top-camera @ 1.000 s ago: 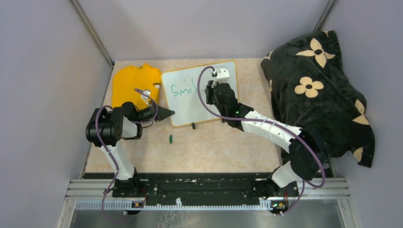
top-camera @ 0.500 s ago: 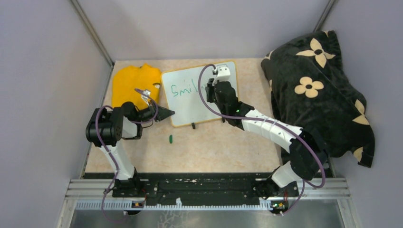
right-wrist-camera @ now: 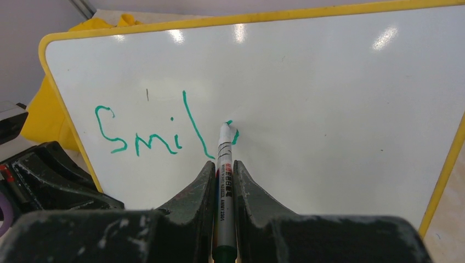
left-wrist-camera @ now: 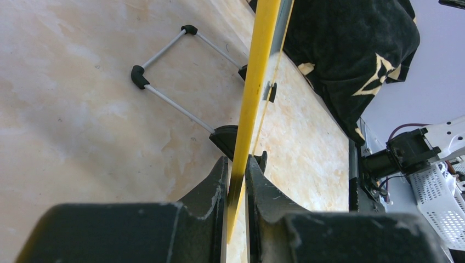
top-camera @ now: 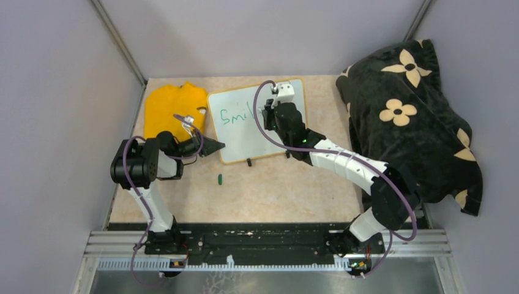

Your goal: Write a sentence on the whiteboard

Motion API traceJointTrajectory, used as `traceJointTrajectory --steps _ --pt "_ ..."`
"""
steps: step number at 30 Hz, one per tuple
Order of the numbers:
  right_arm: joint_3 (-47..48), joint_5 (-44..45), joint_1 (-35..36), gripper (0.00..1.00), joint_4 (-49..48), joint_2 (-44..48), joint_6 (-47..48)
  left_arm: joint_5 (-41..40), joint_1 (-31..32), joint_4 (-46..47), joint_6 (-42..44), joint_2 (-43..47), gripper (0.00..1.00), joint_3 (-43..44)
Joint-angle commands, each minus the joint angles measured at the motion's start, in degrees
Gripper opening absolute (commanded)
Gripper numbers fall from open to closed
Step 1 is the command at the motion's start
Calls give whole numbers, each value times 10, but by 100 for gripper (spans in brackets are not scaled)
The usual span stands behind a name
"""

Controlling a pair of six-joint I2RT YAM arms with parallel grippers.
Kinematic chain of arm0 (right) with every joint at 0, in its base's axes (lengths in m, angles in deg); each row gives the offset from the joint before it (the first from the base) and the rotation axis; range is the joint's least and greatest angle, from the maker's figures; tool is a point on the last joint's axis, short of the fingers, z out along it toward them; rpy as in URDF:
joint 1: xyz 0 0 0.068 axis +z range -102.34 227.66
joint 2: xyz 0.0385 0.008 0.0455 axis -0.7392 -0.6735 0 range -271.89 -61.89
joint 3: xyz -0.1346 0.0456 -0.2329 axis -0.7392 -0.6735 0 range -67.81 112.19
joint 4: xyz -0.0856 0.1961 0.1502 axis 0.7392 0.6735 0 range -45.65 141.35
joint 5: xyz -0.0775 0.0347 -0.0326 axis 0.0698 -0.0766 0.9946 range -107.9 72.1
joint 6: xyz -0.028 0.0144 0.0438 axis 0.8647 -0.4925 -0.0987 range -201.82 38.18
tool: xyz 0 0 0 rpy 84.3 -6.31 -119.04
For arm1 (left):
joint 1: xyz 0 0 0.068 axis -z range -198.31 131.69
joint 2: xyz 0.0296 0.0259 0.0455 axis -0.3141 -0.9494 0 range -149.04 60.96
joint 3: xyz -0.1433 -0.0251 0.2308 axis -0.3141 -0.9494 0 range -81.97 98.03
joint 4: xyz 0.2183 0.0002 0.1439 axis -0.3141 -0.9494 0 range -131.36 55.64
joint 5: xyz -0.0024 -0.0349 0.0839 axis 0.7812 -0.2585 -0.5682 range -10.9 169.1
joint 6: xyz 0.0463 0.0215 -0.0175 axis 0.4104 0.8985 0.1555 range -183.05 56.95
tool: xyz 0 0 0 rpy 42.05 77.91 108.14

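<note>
The whiteboard [top-camera: 245, 139] stands propped up at the table's far middle, its frame looking yellow in the wrist views. Green writing, the sentence [right-wrist-camera: 145, 137], reads "Smil" with a small curved stroke after it; in the top view the sentence [top-camera: 235, 116] is partly hidden by the right arm. My right gripper [right-wrist-camera: 223, 164] is shut on a white-barrelled marker [right-wrist-camera: 224, 186] whose tip touches the whiteboard [right-wrist-camera: 340, 104] at that last stroke. From above, the right gripper [top-camera: 269, 114] hovers over the board's middle. My left gripper [left-wrist-camera: 237, 161] is shut on the whiteboard's thin edge [left-wrist-camera: 256, 82], at its near left corner [top-camera: 217, 146].
A folded yellow cloth [top-camera: 170, 104] lies left of the board. A black blanket with cream flowers [top-camera: 410, 116] covers the right side. A small green cap [top-camera: 220, 179] rests on the table near the board. A wire stand with black feet [left-wrist-camera: 164, 52] shows under the board.
The right gripper has crept slightly up along the board with the marker. The left arm has not moved.
</note>
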Motion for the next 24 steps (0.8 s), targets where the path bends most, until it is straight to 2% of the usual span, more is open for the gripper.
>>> traceJointTrajectory --steps 1,24 --pt "25 -14 -6 0 -12 -2 1 -22 0 -15 12 -13 0 5" --pt "-51 -4 -6 0 -6 33 -21 -22 1 -15 12 -13 0 5"
